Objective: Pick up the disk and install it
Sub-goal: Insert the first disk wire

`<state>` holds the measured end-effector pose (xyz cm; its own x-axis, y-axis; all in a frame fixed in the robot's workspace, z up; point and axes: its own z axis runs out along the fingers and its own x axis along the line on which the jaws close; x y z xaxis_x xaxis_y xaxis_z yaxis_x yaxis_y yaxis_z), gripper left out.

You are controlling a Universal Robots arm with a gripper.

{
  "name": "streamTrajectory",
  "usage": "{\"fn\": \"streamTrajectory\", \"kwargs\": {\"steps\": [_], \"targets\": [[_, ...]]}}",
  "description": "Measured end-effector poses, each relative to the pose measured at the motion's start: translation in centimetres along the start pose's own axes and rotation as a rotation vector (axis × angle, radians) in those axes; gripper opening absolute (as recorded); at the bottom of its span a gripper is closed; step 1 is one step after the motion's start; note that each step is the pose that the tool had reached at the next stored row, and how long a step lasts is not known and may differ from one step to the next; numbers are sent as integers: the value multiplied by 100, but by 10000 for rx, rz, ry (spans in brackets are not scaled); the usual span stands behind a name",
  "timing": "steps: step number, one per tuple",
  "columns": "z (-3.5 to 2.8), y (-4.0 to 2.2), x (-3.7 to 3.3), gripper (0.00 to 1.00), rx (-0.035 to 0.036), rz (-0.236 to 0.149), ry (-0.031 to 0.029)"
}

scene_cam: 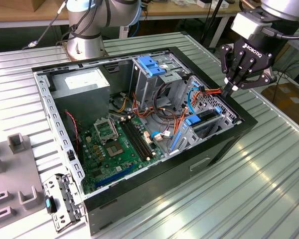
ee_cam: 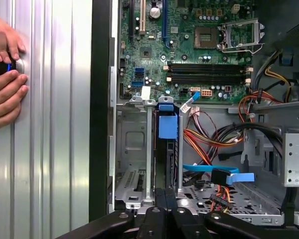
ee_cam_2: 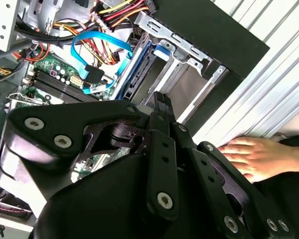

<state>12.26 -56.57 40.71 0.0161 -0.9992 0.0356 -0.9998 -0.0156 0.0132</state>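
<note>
The robot's black three-link hand (scene_cam: pixel 229 91) is clenched, its fingertips pressed together with nothing between them. It hangs over one end of an open desktop computer case (scene_cam: pixel 154 181), at the exterior view's right, just above the case rim and a bundle of red and orange cables (scene_cam: pixel 209 92). In both wrist views the closed hand (ee_cam_2: pixel 159 98) (ee_cam: pixel 165 193) points down toward a metal drive cage (ee_cam: pixel 134 149).

The disk (scene_cam: pixel 205 119) stands on edge in a slot of that cage, clear of the hand. Its blue carrier frame shows in both wrist views (ee_cam: pixel 168 129) (ee_cam_2: pixel 139 69), held between silver rails.

A light blue data cable (ee_cam: pixel 229 175) loops beside the cage. Further into the case lies the green motherboard (scene_cam: pixel 114 144), with a grey power supply box (scene_cam: pixel 84 82) in the far corner and a blue latch (scene_cam: pixel 152 64) on top of a second, taller cage.

The case lies on its side on a ribbed metal bench (scene_cam: pixel 269 169). A person's hands (ee_cam: pixel 5 74) rest on the bench beside the case.
</note>
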Motion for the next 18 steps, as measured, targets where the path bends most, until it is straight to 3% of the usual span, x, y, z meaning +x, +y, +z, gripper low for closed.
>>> {"fn": "streamTrajectory", "kwargs": {"steps": [6,11,18], "targets": [[6,-19,1,11,41,-1142,14],[4,-141,-23,11,47,-1289,18],[2,-185,-84,11,50,-1385,19]]}}
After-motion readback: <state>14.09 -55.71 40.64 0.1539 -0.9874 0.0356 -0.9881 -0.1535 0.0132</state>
